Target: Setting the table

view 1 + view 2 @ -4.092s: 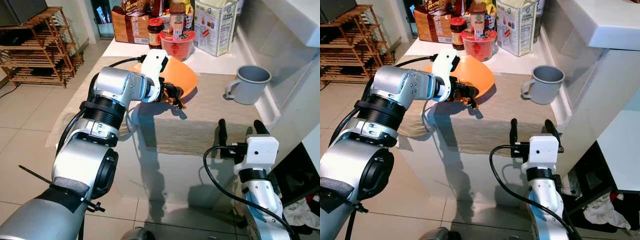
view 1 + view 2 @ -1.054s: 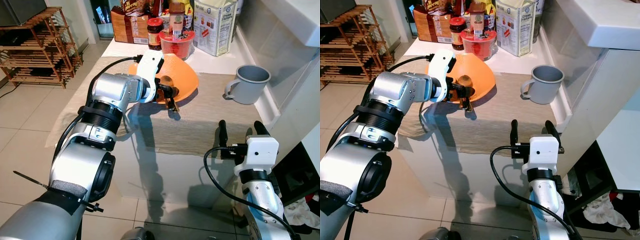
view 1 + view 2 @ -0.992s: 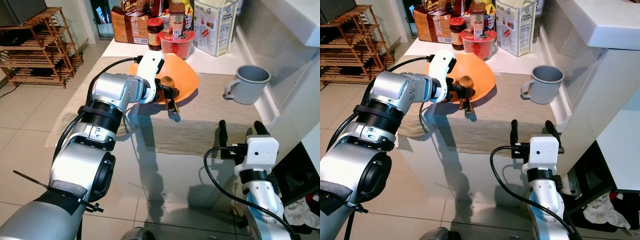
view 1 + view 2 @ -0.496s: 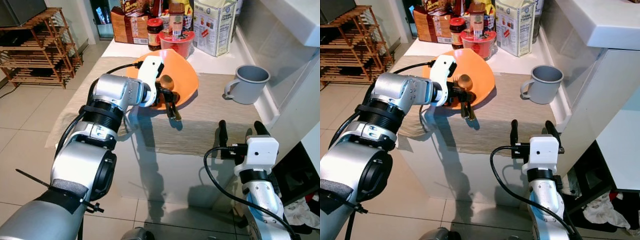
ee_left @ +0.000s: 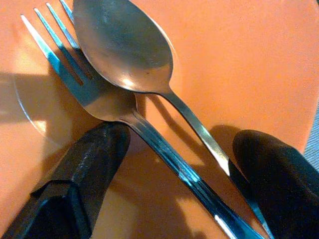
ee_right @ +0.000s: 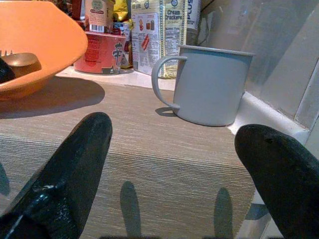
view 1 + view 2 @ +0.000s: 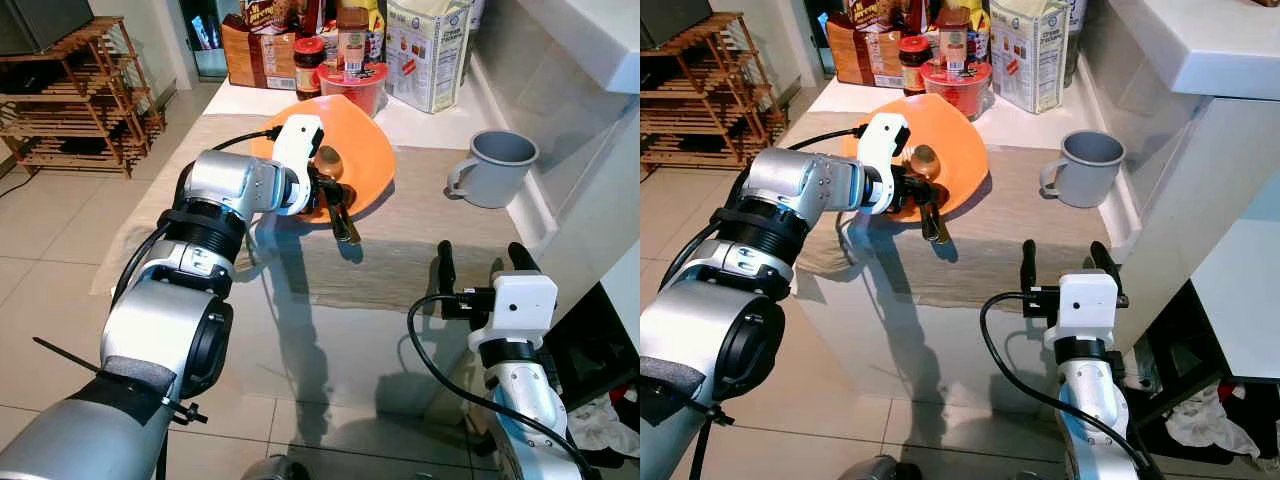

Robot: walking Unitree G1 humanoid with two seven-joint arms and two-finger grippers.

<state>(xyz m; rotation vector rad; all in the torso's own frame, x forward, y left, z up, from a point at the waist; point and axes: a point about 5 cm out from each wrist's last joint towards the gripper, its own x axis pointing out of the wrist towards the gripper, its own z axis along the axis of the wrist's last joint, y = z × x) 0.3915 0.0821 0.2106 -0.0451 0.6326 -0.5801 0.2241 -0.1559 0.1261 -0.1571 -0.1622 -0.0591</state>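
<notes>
My left gripper is at the near rim of the orange plate. Its two black fingers stand apart, straddling the handles of a fork and a spoon that lie side by side on the plate. Whether the finger pads touch the handles I cannot tell; nothing is clamped between them.

Change over the last few seconds: the plate lay flatter and the cutlery was hardly visible. Now the plate is tilted more over the beige table runner, its far edge raised, and the handles project over its near edge. My wrist has rotated so the fingers point down along those handles.

Judgement: the plate is still being lowered with the cutlery on it. The handles run nearly side by side, but closing on both risks one slipping.

The grey mug stands well apart to the right. My right gripper hovers, fingers spread, at the table's near edge, idle. Jars and boxes crowd the far end.
</notes>
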